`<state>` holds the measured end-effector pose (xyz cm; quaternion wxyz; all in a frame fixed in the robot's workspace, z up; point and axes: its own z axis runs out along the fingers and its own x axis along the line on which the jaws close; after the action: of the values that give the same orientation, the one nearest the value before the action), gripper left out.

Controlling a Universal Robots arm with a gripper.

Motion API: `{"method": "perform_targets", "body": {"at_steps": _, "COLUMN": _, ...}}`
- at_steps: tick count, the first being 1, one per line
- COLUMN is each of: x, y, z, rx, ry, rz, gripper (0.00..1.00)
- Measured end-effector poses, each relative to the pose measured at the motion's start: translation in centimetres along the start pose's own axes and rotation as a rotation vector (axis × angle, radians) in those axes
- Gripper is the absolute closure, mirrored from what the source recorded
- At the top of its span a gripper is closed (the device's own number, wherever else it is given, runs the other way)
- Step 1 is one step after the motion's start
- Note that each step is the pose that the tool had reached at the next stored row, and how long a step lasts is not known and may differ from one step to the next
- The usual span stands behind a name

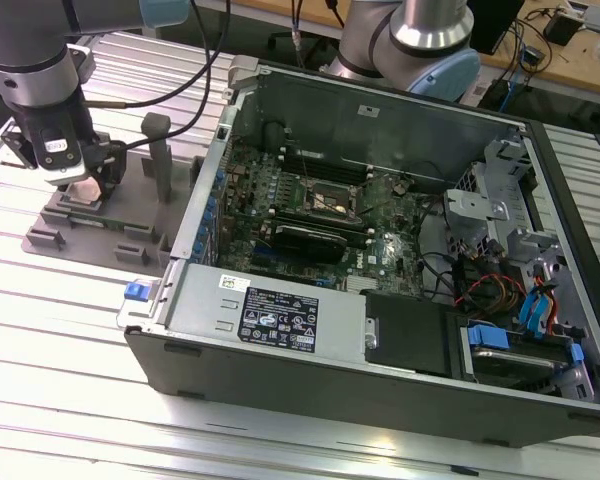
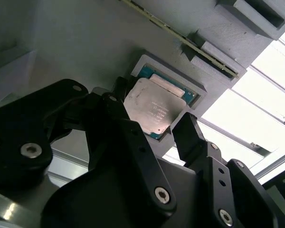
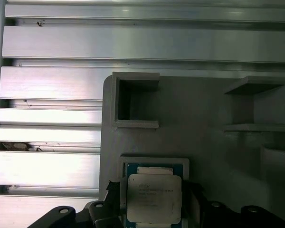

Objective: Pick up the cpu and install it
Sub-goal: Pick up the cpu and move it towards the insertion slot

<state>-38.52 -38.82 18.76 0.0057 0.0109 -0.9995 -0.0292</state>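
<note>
Slotted aluminium table [image 1: 70,330] carried a grey fixture tray [image 1: 40,238], in whose square recess the cpu [image 3: 154,198] lay flat. Gripper [image 2: 153,103] jaws stood spread astride it, contact uncertain. Chip judged light, rigid, smooth-topped and fragile underneath; best held by opposite side edges.

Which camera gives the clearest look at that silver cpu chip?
The first wrist view: it faces the cpu squarely, seated in its grey tray recess. The second wrist view shows it obliquely, partly behind the end effector. The exterior view shows a small pale patch under the arm.
</note>
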Motion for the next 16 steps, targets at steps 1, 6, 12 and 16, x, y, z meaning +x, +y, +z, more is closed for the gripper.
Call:
{"method": "perform_targets", "body": {"at_steps": 1, "x": 0.0, "y": 0.0, "z": 0.0, "rx": 0.0, "ry": 0.0, "rz": 0.0, "gripper": 0.34}}
{"method": "perform_targets", "body": {"at_steps": 6, "x": 0.0, "y": 0.0, "z": 0.0, "rx": 0.0, "ry": 0.0001, "rz": 0.0, "gripper": 0.43}}
{"method": "perform_targets", "body": {"at_steps": 12, "x": 0.0, "y": 0.01, "z": -0.13, "rx": -0.0001, "ry": 0.0, "rz": 0.0, "gripper": 0.43}}
{"method": "perform_targets", "body": {"at_steps": 16, "x": 0.0, "y": 0.01, "z": -0.19, "rx": 0.0, "ry": 0.0002, "rz": 0.0, "gripper": 0.43}}
